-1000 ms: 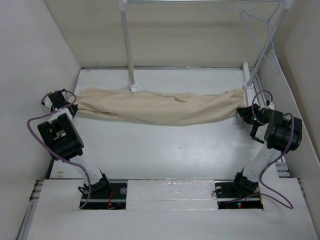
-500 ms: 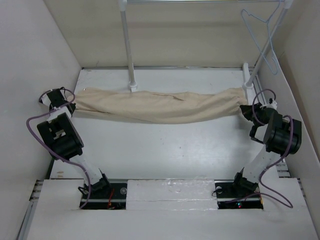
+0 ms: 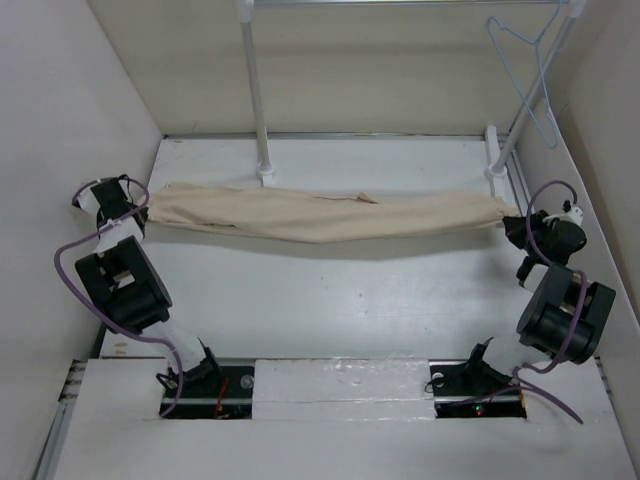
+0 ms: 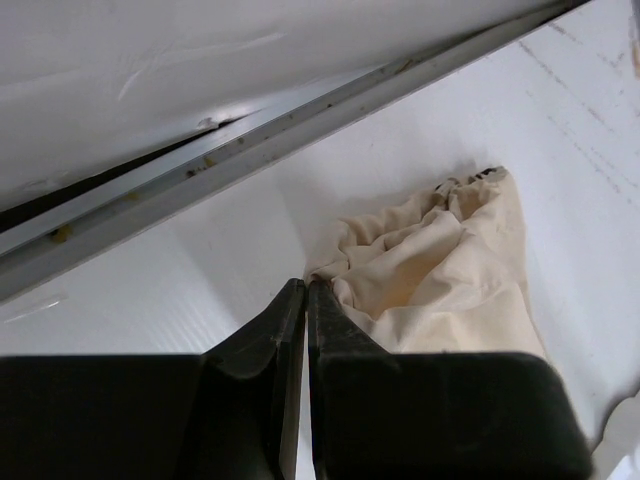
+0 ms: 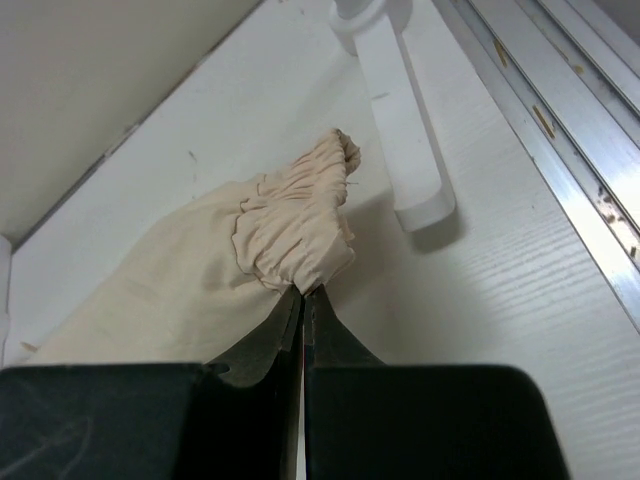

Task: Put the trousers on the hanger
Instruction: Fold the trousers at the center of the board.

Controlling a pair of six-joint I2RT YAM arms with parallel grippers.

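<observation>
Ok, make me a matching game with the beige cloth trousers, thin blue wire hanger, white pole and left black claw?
1. beige soft cloth trousers
2. thin pale blue wire hanger
3. thick white rack pole
4. left black gripper

A. shut on bunched cloth
B. standing upright at the back
C. stretched out long sideways
D. hanging high, far right

Pairs: 1-C, 2-D, 3-B, 4-A

rack pole (image 3: 256, 100) just behind trousers (image 3: 320, 213)

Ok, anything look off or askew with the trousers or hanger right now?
Nothing stands out. The trousers stretch between the left end effector and the right end effector, each shut on a bunched end. The hanger hangs on the rack at far right, untouched.
</observation>
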